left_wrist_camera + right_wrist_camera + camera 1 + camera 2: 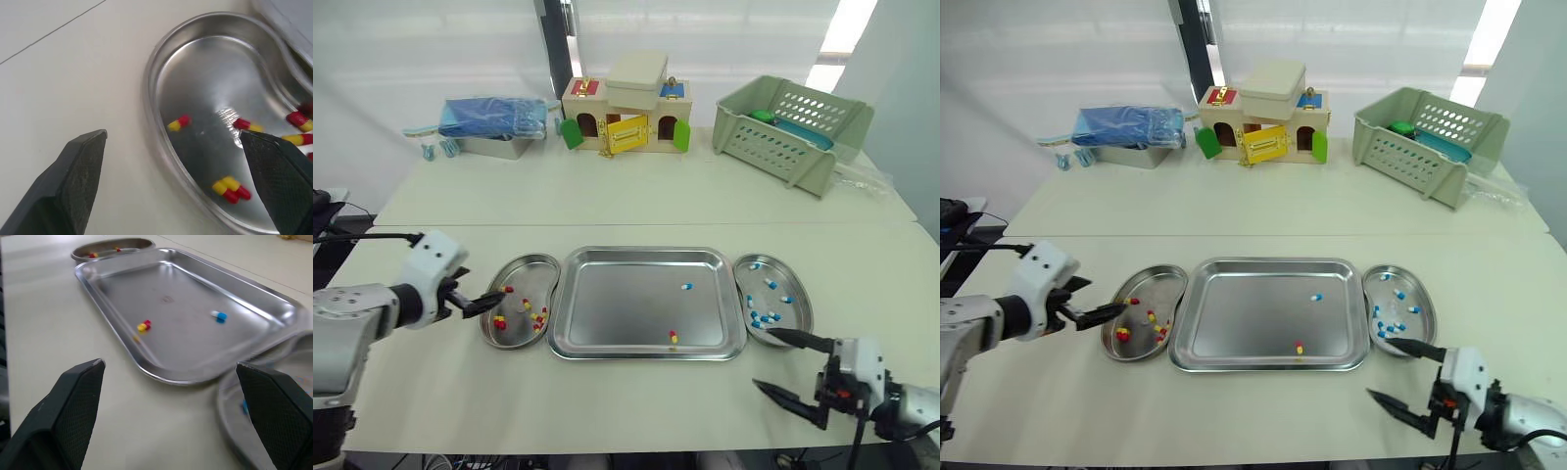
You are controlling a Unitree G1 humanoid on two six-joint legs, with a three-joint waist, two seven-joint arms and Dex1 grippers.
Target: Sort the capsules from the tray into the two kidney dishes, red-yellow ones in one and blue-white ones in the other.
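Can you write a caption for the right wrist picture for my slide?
The open right gripper faces the tray, where one red-yellow capsule and one blue-white capsule lie unsorted.

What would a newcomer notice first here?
The steel tray mid-table, almost bare: one blue-white capsule and one red-yellow capsule left. Flanking it, the left kidney dish holds red-yellow ones, the right kidney dish blue-white. The left gripper and right gripper are open, one by each dish.

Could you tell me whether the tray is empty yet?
Not empty: the tray holds a red-yellow capsule near its front rim and a blue-white capsule farther back.
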